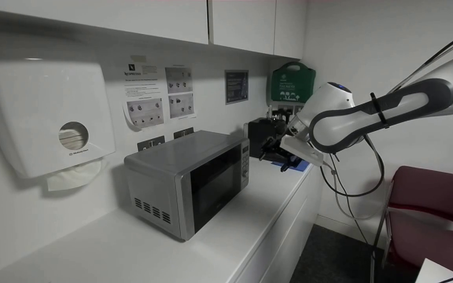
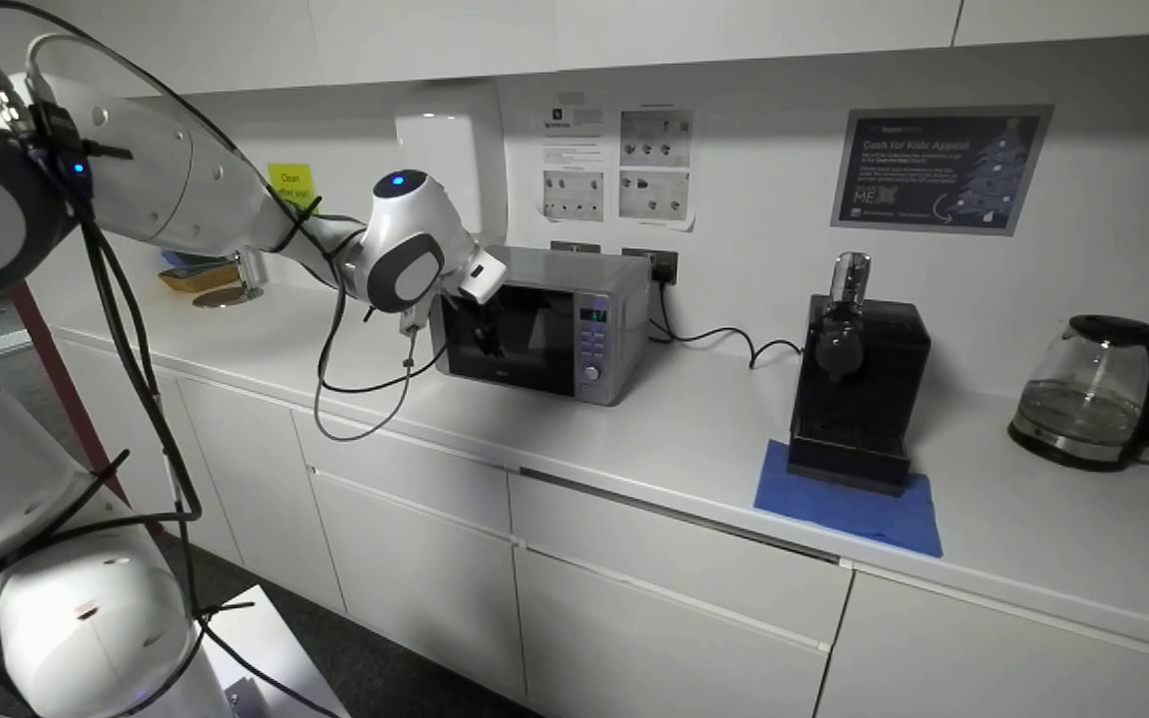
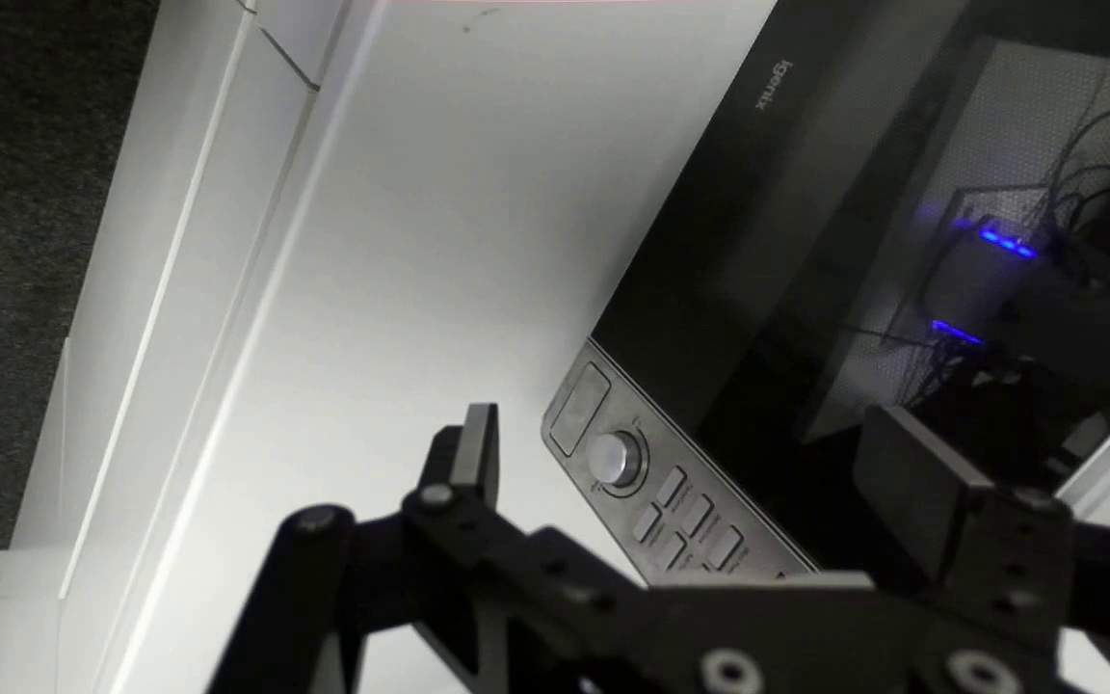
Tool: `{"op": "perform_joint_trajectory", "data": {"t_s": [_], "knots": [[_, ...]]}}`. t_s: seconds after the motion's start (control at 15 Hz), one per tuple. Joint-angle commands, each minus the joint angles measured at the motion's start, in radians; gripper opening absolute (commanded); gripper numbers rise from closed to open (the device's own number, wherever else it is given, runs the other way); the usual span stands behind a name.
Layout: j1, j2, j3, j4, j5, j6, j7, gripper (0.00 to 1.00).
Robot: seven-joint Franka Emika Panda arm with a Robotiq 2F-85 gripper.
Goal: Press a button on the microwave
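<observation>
Microwave [image 1: 195, 175]: judged at approach step, before pressing. Saw gripper [image 3: 685, 448] spread apart; likely needed closing, then aiming at buttons [image 3: 698, 515].

1. Microwave [image 1: 187, 181]: metal casing, semi-matt; door [image 3: 834, 251]: glass, v. glossy, reflective; knob [image 3: 615, 459]: smooth metal.
2. Gripper [image 3: 680, 434]: mostly matt, mat'l unclear.
3. Arm [image 2: 176, 170]: smooth plastic-look shell, semi-gloss.
4. Dispenser [image 1: 49, 106]: glossy plastic; towel [image 1: 75, 176]: paper, matt.
5. Counter [image 2: 694, 419]: smooth, satin; cupboards [image 1: 244, 23]: same.
6. Coffee m/c [image 2: 864, 399]: plastic-look, w/ shiny metallic top.
7. Kettle [image 2: 1083, 399]: clear glass, w/ plastic & shiny metal trim.
8. Cloth [image 2: 849, 514]: matt fabric.
9. Carpet [image 3: 25, 241]: rough, matt.
10. Notices [image 2: 574, 165]: paper.
</observation>
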Motion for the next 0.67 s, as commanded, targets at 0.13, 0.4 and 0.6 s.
{"op": "perform_joint_trajectory", "data": {"t_s": [0.13,0.4,0.6], "knots": [[0.001,0.000,-0.001,-0.003,0.003,-0.001,-0.005,1.00],[-0.021,0.018,0.011,-0.011,-0.023,0.091,0.045,1.00],[-0.057,0.064,0.012,0.002,-0.027,0.239,0.160,1.00]]}}
